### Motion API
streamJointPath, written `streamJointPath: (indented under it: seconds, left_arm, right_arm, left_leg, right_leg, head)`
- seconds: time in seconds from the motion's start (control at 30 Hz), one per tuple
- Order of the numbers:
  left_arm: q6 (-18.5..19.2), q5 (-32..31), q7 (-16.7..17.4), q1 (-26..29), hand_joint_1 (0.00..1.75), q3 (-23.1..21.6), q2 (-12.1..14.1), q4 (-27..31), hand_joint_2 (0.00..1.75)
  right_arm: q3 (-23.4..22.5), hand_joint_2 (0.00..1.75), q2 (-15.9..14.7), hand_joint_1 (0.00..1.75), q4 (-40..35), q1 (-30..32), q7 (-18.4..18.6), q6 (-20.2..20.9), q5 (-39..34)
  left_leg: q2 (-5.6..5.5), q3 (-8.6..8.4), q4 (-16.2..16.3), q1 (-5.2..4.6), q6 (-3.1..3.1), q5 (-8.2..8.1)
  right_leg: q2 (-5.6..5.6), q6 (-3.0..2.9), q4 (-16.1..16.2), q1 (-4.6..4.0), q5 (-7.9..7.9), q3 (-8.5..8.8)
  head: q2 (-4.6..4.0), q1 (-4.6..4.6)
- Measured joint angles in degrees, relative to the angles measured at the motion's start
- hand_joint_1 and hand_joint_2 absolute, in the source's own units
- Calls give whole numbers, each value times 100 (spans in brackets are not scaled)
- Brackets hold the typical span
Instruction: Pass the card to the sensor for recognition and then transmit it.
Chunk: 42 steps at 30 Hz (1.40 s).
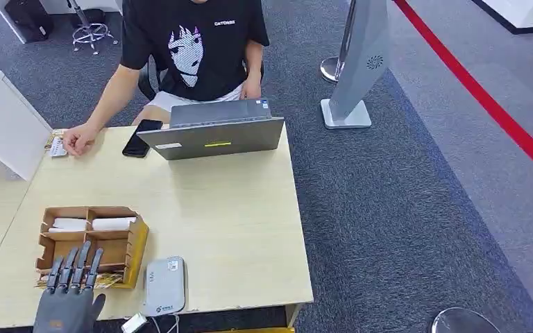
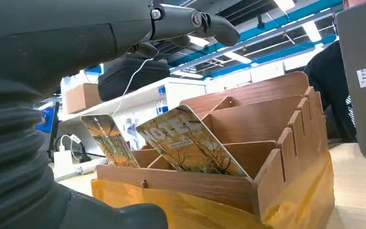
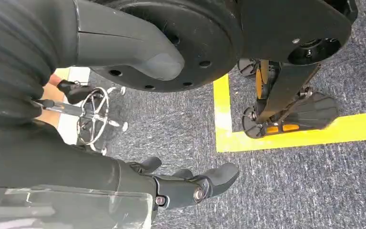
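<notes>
A brown cardboard organiser box point(image 1: 136, 244) stands near the table's front left corner. Picture cards point(image 1: 105, 280) lean in its nearest compartment. In the left wrist view, two of them, a narrow card point(image 2: 109, 141) and a wider card point(image 2: 190, 142), stand tilted inside the box point(image 2: 276, 186). My left hand point(image 1: 68, 300) hovers at the box's near edge, fingers point(image 1: 76, 267) straight and apart above the cards, holding nothing. A grey-white card sensor point(image 1: 165, 284) lies just right of the box. My right hand point(image 3: 100, 171) hangs over the carpet, empty, fingers point(image 3: 193, 183) loosely extended.
A person sits at the table's far side with one hand point(image 1: 78, 139) on a card point(image 1: 57, 147). A grey laptop point(image 1: 212, 132) and black phone point(image 1: 139, 139) lie in front of them. A white box point(image 1: 3, 121) stands at far left. White cards point(image 1: 69, 224) fill the organiser's far compartments.
</notes>
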State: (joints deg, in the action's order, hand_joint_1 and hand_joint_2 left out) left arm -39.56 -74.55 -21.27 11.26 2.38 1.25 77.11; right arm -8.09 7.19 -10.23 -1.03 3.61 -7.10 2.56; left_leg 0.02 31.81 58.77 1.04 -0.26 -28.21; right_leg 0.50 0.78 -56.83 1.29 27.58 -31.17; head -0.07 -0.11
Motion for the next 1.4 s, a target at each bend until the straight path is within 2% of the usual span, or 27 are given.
streamJointPath:
  seconds: [0.07,0.1,0.2,0.67,0.8,0.93,1.07,1.17,1.4]
  left_arm:
    - [0,0,39,3,0,-2,-7,0,175]
    - [0,7,37,5,171,-2,-7,2,175]
    - [0,118,-72,8,175,-2,-13,2,175]
    - [0,61,-142,23,175,-2,-42,42,175]
    - [-2,-101,-389,32,175,133,-46,353,175]
    - [-11,124,-616,1,175,394,17,943,175]
    - [-17,195,-599,-53,175,490,157,1502,175]
    - [-17,162,-453,-127,175,490,317,1890,175]
    - [-17,-177,-15,-429,175,396,652,2203,175]
  right_arm:
    - [-2,175,0,0,0,0,-2,0,2]
    - [-7,175,0,0,0,0,-2,0,9]
    - [-33,175,0,0,0,1,-2,0,28]
    - [-46,175,0,0,0,1,-2,20,44]
    - [-46,175,0,0,0,1,-9,26,76]
    - [-48,175,0,0,0,2,-50,28,127]
    - [-50,175,0,0,0,1,-68,55,159]
    - [-52,175,0,0,0,-1,-72,85,205]
    - [-52,175,0,0,-2,-21,-70,90,269]
  left_leg:
    - [0,0,0,0,0,0]
    - [0,0,0,0,0,0]
    - [0,1,0,0,0,0]
    - [0,1,0,0,0,0]
    - [-1,1,0,0,0,1]
    - [-1,0,0,1,0,1]
    - [-1,0,0,2,-1,3]
    - [-1,-1,0,1,-1,4]
    - [-1,-3,0,1,-2,4]
  right_leg:
    - [0,0,0,0,0,0]
    - [0,0,0,0,0,0]
    - [0,0,0,0,0,0]
    - [0,0,0,0,0,1]
    - [0,0,0,0,0,0]
    - [-1,0,-1,-1,0,1]
    - [-2,0,-3,-1,0,0]
    - [-2,0,-3,-1,0,0]
    - [-1,-1,-3,-1,-1,-1]
  head:
    - [0,0]
    - [0,-2]
    - [0,-2]
    - [0,0]
    - [0,0]
    - [0,0]
    - [0,-2]
    - [2,-2]
    - [0,-2]
